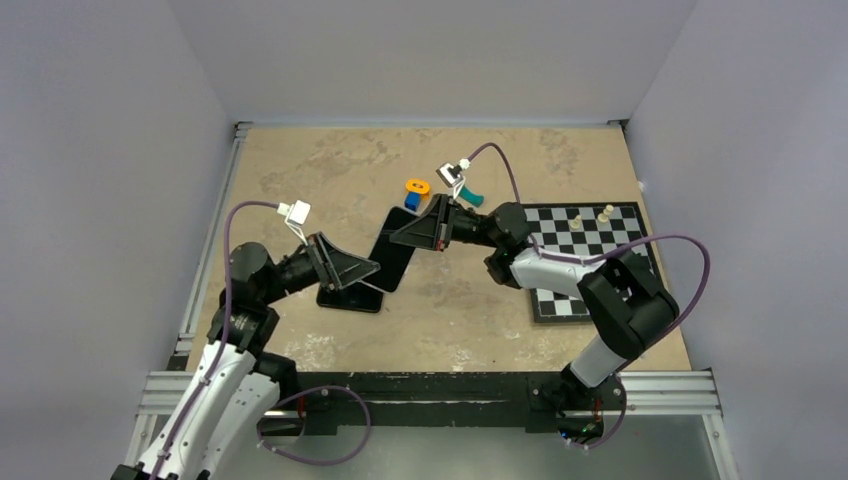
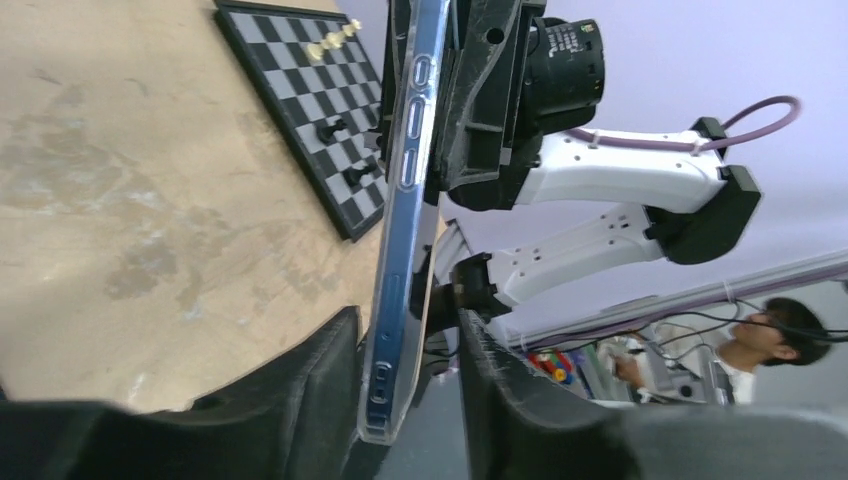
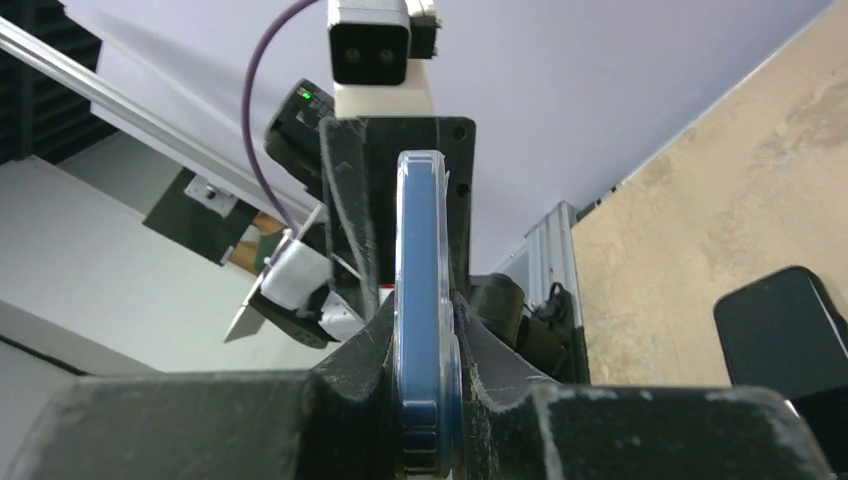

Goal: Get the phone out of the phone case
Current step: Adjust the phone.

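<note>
I see the phone, in its clear case, held above the table between both arms. Right gripper clenched on the far end, fingers pressed to both faces. Left gripper straddles the near end: one finger against the case, the other seems to stand off a little, so I cannot tell if it grips
</note>
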Available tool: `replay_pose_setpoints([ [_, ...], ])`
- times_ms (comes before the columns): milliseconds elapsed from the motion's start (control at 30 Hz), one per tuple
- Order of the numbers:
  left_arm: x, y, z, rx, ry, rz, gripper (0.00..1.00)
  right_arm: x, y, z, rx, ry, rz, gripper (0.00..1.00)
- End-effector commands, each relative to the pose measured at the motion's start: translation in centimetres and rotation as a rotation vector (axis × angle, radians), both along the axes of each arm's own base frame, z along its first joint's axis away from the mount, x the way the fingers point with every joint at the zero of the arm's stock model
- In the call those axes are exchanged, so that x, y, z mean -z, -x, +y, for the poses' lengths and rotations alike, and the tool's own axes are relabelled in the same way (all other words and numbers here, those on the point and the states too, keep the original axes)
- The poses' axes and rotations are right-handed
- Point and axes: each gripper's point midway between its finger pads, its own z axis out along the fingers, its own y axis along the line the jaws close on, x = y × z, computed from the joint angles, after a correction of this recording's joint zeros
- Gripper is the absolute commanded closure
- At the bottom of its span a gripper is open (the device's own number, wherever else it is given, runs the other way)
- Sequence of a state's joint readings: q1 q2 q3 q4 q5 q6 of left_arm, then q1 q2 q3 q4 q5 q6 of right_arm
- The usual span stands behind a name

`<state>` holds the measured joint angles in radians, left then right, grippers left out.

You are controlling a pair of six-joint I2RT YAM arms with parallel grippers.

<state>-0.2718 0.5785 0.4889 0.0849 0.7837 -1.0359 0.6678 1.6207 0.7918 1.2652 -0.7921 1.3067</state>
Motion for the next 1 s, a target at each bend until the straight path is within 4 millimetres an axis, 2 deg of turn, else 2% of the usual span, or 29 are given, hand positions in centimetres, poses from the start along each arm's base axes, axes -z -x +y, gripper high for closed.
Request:
replay_pose_setpoints([
  [0, 0.3, 0.6, 1.4, -0.073, -0.142, -0.006, 0.45, -2.3, -0.8, -0.4, 0.052, -0.017, -0.073, 1.0],
  [67, 0.8, 0.9, 1.7, -0.083, -0.167, 0.002, 0.41, -2.1, -1.1, -0.8, 0.047, -0.018, -0.056, 1.0],
  [233, 1.5, 1.7, 1.7, -0.041, -0.197, 0.0, 0.41, -2.0, -1.6, -1.5, 0.039, -0.02, -0.054, 1.0],
  [567, 0.7, 1.7, 0.6, 0.065, -0.198, -0.04, 0.6, -3.0, -1.5, -1.3, 0.018, -0.011, -0.078, 1.0],
  [833, 0.1, 1.2, 0.1, 0.096, -0.179, -0.057, 0.62, -3.3, -1.1, -1.3, -0.008, -0.013, -0.087, 1.0],
  [967, -0.5, 1.3, -0.2, 0.129, -0.167, -0.078, 0.71, -3.4, -0.6, -1.3, -0.04, -0.014, -0.094, 1.0],
])
